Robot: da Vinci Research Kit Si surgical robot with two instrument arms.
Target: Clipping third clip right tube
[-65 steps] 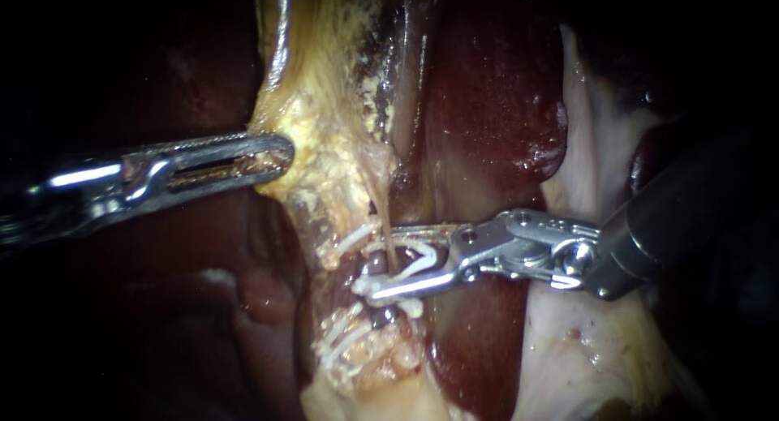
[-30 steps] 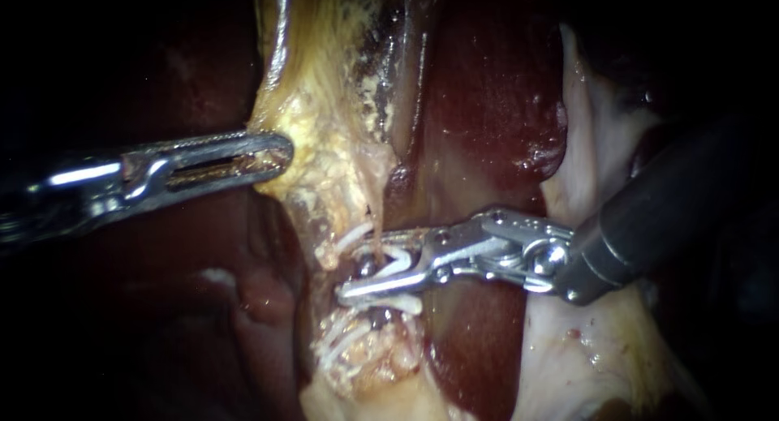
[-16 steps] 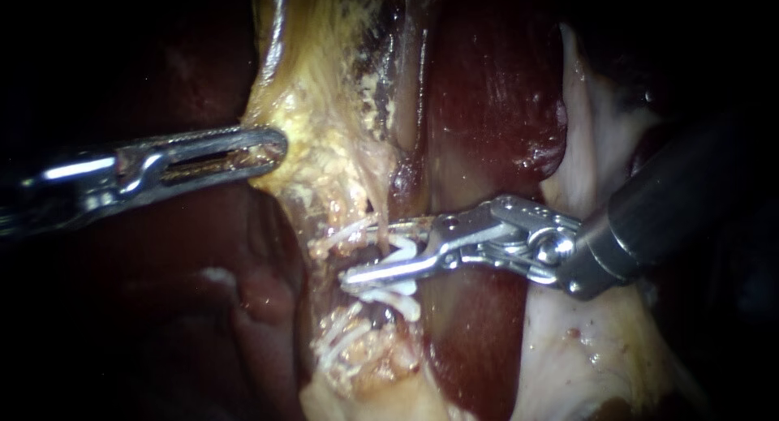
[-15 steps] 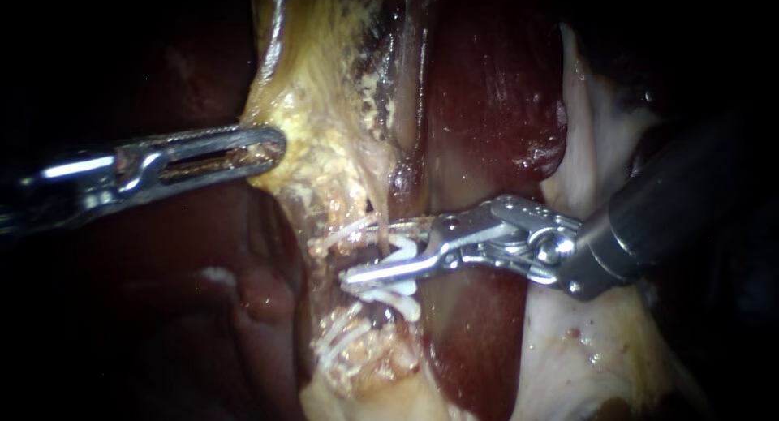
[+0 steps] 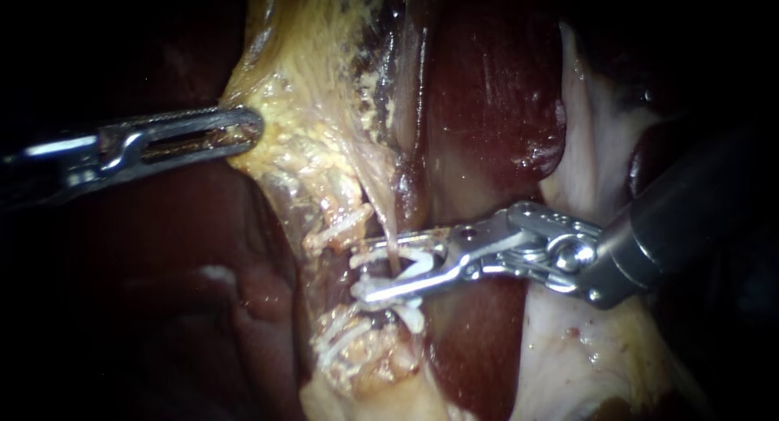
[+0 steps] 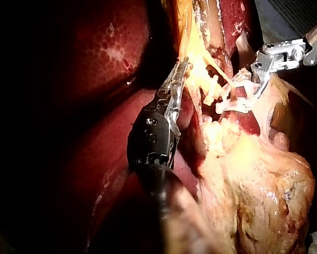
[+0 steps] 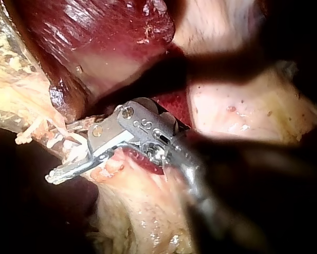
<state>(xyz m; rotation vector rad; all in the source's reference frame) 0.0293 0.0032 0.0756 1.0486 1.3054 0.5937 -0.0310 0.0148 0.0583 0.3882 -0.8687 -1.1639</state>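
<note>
White clip (image 5: 418,265) gripped in my right instrument's (image 5: 359,268) jaws astride tube (image 5: 392,247), centre; left instrument (image 5: 256,127) clamps fatty tissue (image 5: 300,153).

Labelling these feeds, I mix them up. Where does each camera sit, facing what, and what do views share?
Endoscope: close above, facing the tube; left instrument enters from left, right instrument from right.
Left wrist: on left arm, looking along its shaft to jaws shut on yellow tissue.
Right wrist: on right arm, looking along its shaft to jaws holding a clip.
Shared: endoscope and left wrist show both instruments.
</note>
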